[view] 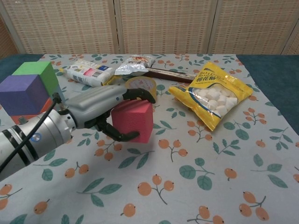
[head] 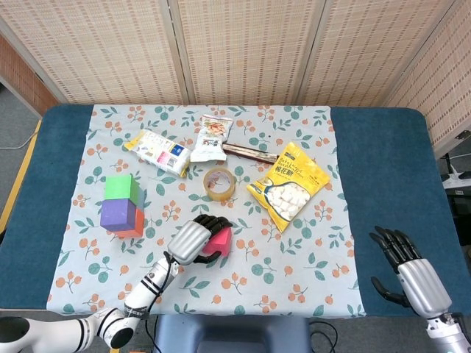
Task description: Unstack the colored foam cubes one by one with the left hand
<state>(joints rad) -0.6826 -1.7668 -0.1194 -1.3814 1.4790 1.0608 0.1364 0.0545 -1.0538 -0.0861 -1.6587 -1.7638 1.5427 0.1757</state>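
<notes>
My left hand (head: 193, 239) (view: 100, 110) grips a pink foam cube (head: 220, 242) (view: 133, 120), low over the cloth near the table's front middle. Whether the cube touches the cloth I cannot tell. The remaining stack stands at the left: a green cube (head: 118, 187) (view: 38, 74) and a purple cube (head: 117, 214) (view: 23, 94) on top, an orange cube (head: 132, 228) (view: 21, 117) beneath. My right hand (head: 411, 270) hangs with fingers spread over the blue table edge at the front right, holding nothing.
A yellow tape roll (head: 218, 182) (view: 140, 88) lies just behind the pink cube. A yellow marshmallow bag (head: 288, 185) (view: 215, 96) sits to the right. Snack packets (head: 157, 151) (head: 211, 137) and a dark bar (head: 249, 153) lie along the back of the floral cloth (head: 294, 279).
</notes>
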